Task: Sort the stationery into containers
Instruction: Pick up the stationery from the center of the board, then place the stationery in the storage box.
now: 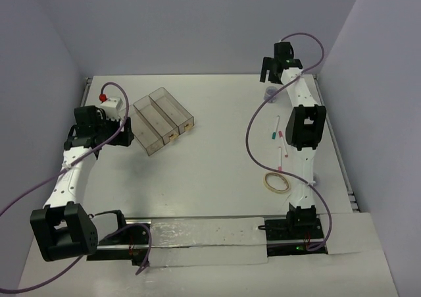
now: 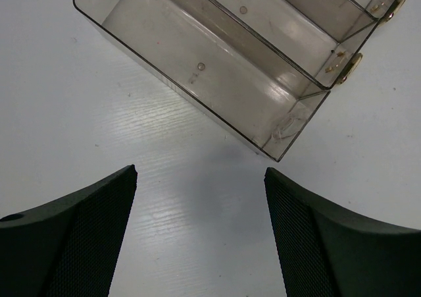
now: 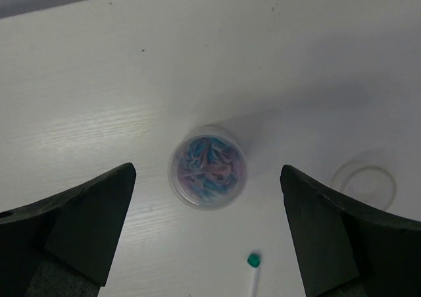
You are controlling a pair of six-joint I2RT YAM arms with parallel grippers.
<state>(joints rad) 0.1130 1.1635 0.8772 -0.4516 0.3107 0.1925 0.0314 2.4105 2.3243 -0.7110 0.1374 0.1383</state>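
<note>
The three joined clear bins stand at the back left, tan tabs toward the centre; they look empty in the left wrist view. My left gripper is open and empty just left of them, its jaws over bare table. My right gripper is open at the back right, hovering over the bluish-grey round piece, which is a clear tub of coloured bits. A clear ring lies beside it. A green-tipped pen, red-tipped pens and a tan tape roll lie by the right arm.
A white block with a red knob sits by the left wrist. Purple cables loop off both arms. Grey walls close the table at the back and sides, with a raised rim on the right.
</note>
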